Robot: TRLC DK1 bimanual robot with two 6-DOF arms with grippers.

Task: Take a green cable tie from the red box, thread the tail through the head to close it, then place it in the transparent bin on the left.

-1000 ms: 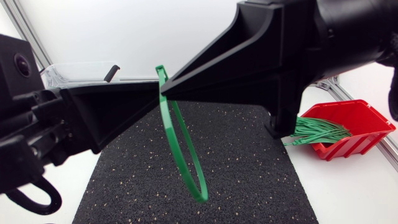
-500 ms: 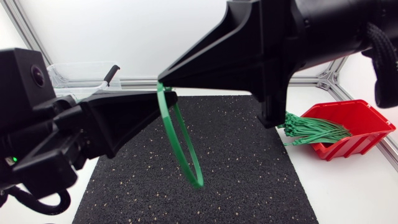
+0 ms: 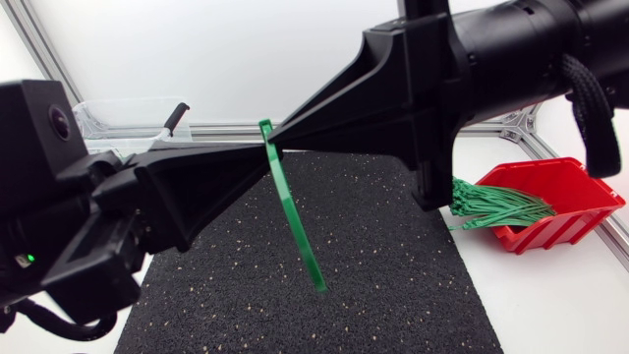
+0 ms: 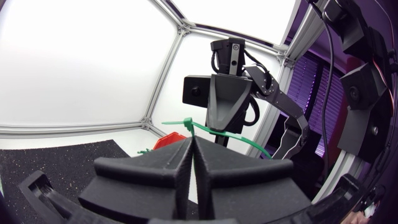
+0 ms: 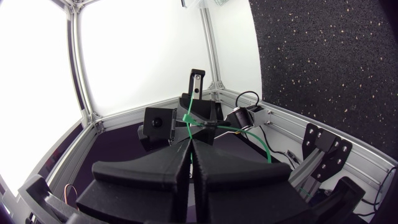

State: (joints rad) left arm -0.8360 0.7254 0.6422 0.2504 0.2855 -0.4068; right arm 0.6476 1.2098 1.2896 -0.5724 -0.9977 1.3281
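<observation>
Mat (image 3: 373,265) of black rubber granulate, flecked with pale specks, covers the middle of the smooth white table (image 3: 550,310). Above it the left gripper (image 3: 263,153) and the right gripper (image 3: 277,145), both matte black wedges with flat faces tapering to narrow tips, meet nose to nose. Each wrist view shows its own two fingers pressed together with no gap. The green cable tie (image 3: 295,221) comes out right at both sets of tips, so each gripper appears clamped on it near its small square head. From there the tie, a thin, flat plastic strip, hangs slanting down above the mat. In the head view it shows edge-on as one narrow band, while the right wrist view shows it curving round as a loop. On the table just beside the mat's right edge sits the red box (image 3: 570,187), an open-fronted bin of shiny moulded plastic, with a bundle of spare green ties (image 3: 496,206) fanning out of its mouth. The transparent bin (image 3: 108,110), clear and thin-walled, stands at the far left behind the left arm.
</observation>
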